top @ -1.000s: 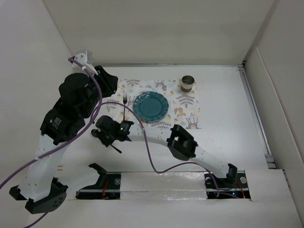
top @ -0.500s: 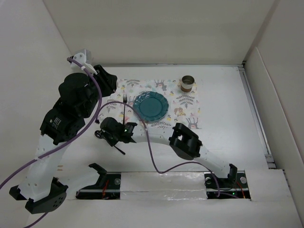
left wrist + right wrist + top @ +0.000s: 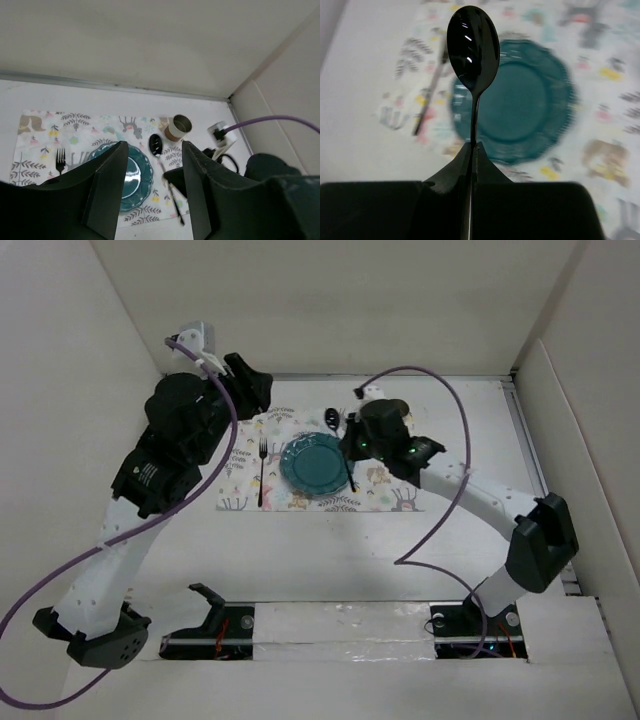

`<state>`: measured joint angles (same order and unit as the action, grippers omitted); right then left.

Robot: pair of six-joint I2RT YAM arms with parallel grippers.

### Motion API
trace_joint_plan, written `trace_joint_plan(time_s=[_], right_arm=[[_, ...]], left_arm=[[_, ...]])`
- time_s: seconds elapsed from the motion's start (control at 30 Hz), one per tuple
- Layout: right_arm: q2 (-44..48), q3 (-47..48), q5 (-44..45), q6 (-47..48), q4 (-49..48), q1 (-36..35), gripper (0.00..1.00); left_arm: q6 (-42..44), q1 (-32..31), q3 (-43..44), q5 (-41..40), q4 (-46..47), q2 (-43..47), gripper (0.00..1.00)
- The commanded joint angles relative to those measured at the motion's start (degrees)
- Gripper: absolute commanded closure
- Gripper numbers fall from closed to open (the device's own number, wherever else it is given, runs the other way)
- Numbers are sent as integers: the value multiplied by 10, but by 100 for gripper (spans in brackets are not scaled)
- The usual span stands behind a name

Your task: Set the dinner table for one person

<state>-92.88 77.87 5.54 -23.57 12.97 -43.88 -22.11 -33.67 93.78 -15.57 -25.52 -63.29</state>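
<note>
A black spoon point(image 3: 472, 47) stands clamped by its handle in my right gripper point(image 3: 474, 146), which is shut on it. It hangs over the floral placemat point(image 3: 390, 490) just right of the teal plate point(image 3: 315, 462), the spoon point(image 3: 333, 419) with its bowl toward the back. The fork point(image 3: 263, 470) lies on the mat left of the plate. My left gripper point(image 3: 152, 200) is open and empty, high above the mat's back left corner point(image 3: 252, 392). A brown cup point(image 3: 178, 126) stands at the mat's back right; in the top view my right wrist hides it. The white dinner table point(image 3: 470, 530) lies beneath.
White walls point(image 3: 330, 310) close in the table at the back and on both sides. A metal rail point(image 3: 540, 490) runs along the right edge. My right arm's purple cable point(image 3: 455, 470) loops over the table's right half.
My right gripper shut on the spoon at the near left of the mat, then swung with it to the right of the plate. My left gripper opened wider and shifted slightly back.
</note>
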Motion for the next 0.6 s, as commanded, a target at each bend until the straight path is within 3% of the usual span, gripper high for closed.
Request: trace_joint_plan(time_s=[0.0, 0.23, 0.57], right_arm=[[25, -82, 9, 5, 2, 71, 100], [-35, -66, -9, 45, 27, 188, 100], [-148, 7, 1, 14, 30, 202, 100]], left_arm=[[-5, -3, -36, 61, 47, -35, 56], [-36, -3, -129, 81, 96, -39, 55], [-43, -3, -171, 80, 101, -33, 55]])
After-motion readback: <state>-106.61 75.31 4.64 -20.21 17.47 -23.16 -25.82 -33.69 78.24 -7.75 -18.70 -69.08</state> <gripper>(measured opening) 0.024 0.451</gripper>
